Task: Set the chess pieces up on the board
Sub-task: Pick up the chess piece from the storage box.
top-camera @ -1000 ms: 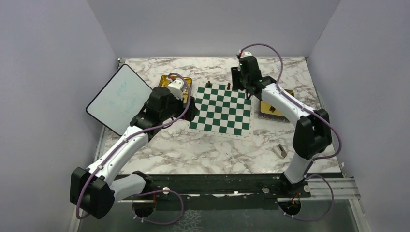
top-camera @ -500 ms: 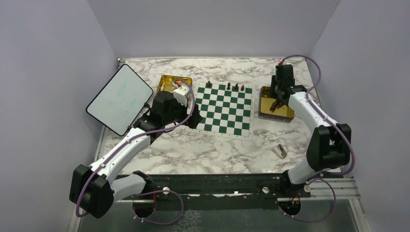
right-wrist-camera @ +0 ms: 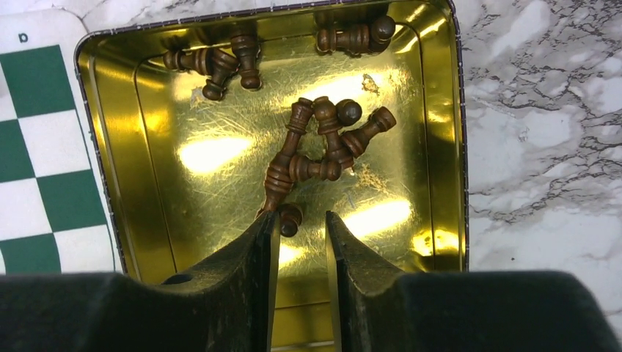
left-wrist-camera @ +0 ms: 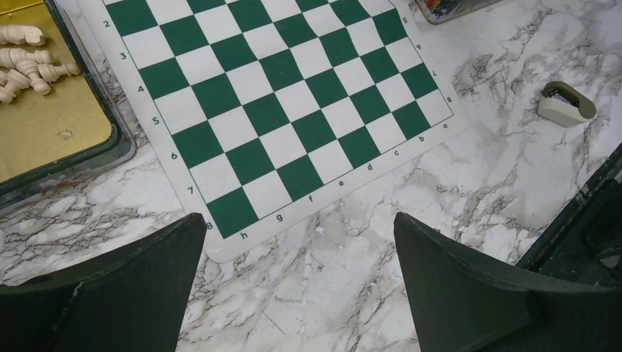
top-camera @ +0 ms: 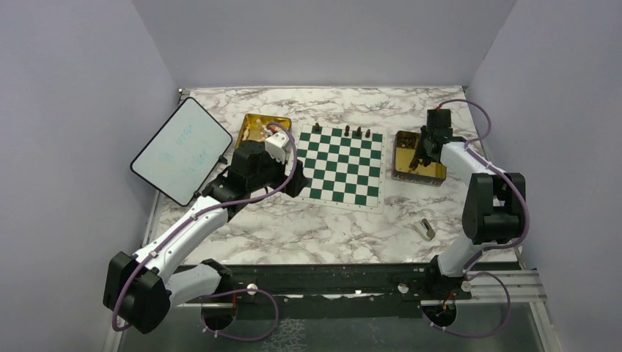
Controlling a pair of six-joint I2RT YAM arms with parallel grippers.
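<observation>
The green and white board (top-camera: 341,165) lies mid-table, with several dark chess pieces (top-camera: 347,130) standing on its far row. More dark pieces (right-wrist-camera: 323,147) lie heaped in the right gold tray (right-wrist-camera: 458,147). My right gripper (right-wrist-camera: 301,216) hangs low over that tray (top-camera: 402,167), its jaws a narrow gap apart and gripping nothing. The round head of one lying piece (right-wrist-camera: 290,218) sits just off its left fingertip. My left gripper (left-wrist-camera: 299,242) is wide open and empty over the marble by the board's near left corner (left-wrist-camera: 220,242). Cream pieces (left-wrist-camera: 29,62) lie in the left tray.
A rounded white tablet (top-camera: 181,150) leans at the far left beside the left gold tray (top-camera: 257,121). A small grey-beige block (top-camera: 425,229) lies on the marble near the right arm, also in the left wrist view (left-wrist-camera: 565,106). Purple walls close in three sides.
My right gripper has left the board's far row, swung right over the gold tray and narrowed its jaws. Two more dark pieces now show on that row. The left arm shifted slightly.
</observation>
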